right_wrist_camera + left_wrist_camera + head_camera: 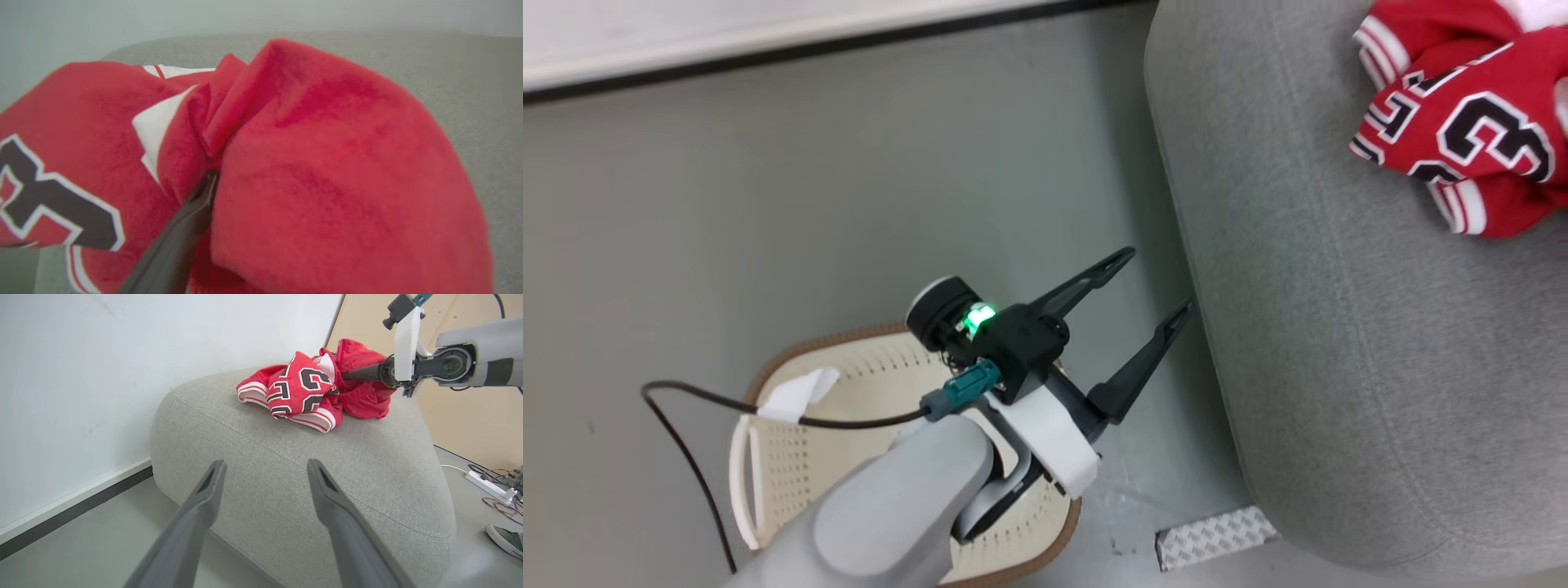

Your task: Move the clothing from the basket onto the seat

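The clothing point(1462, 122) lies heaped far right on the seat point(1339, 327), likely just set down. The right gripper point(355, 373) is buried in its folds, and its jaws are spread. The left gripper point(1161, 278) hangs spread and empty above the floor between the basket point(833, 339) and the seat, seemingly on standby. The cloth is red and crumpled, with white-striped trim and black white-edged numerals.

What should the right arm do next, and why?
Probably draw the right gripper back out of the clothing: the pile already lies on the seat, with the gripper sunk in its folds. The jaws are open.
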